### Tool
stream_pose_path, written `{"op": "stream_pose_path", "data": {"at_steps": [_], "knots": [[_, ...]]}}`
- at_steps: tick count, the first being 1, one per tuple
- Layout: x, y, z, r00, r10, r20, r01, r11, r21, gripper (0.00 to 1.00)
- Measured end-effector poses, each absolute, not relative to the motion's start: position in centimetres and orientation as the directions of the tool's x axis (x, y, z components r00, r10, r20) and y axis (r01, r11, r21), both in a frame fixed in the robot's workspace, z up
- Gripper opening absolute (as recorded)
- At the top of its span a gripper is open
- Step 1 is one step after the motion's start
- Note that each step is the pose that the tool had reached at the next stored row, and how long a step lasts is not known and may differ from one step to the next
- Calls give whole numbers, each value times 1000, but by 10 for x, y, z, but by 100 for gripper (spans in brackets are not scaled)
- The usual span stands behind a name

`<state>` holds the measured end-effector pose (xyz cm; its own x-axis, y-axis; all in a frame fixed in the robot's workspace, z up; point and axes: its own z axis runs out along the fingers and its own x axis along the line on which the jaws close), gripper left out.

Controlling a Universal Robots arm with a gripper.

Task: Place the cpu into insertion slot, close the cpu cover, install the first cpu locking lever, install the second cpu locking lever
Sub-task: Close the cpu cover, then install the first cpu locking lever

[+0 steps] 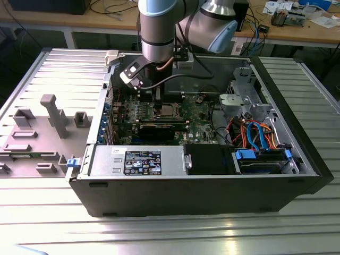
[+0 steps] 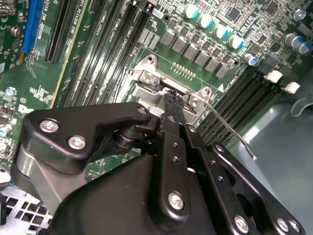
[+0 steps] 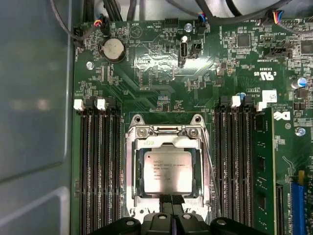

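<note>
The cpu (image 3: 168, 169), a silver-grey square chip, lies flat in the insertion slot (image 3: 131, 169) on the green board. The cpu cover (image 3: 166, 141), a silver frame with a square window, lies down over it. My gripper (image 3: 171, 199) is shut, its black fingertips together at the cover's edge by the chip. In the second wrist view the gripper (image 2: 171, 96) touches down at the socket's metal frame. A thin wire locking lever (image 2: 231, 128) sticks out free beside the socket and runs along the socket's side (image 3: 212, 171). In the exterior view the gripper (image 1: 158, 97) hangs over the cpu (image 1: 169, 110).
Black memory slots (image 3: 98, 166) flank the socket, with one module (image 3: 261, 166) fitted. A coin battery (image 3: 113, 49) sits further off. The case holds a labelled power supply (image 1: 141, 162) and a drive bay with blue and orange cables (image 1: 255, 135). Grey fixtures (image 1: 53, 114) stand at the exterior view's left.
</note>
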<state>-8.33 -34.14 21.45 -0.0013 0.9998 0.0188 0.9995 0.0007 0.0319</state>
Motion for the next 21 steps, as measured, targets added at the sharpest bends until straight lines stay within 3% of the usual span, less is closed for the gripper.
{"op": "stream_pose_path", "data": {"at_steps": [21], "knots": [[-57, -342, 213, -1, 1000, 19, 1000, 1, 31, 11]]}}
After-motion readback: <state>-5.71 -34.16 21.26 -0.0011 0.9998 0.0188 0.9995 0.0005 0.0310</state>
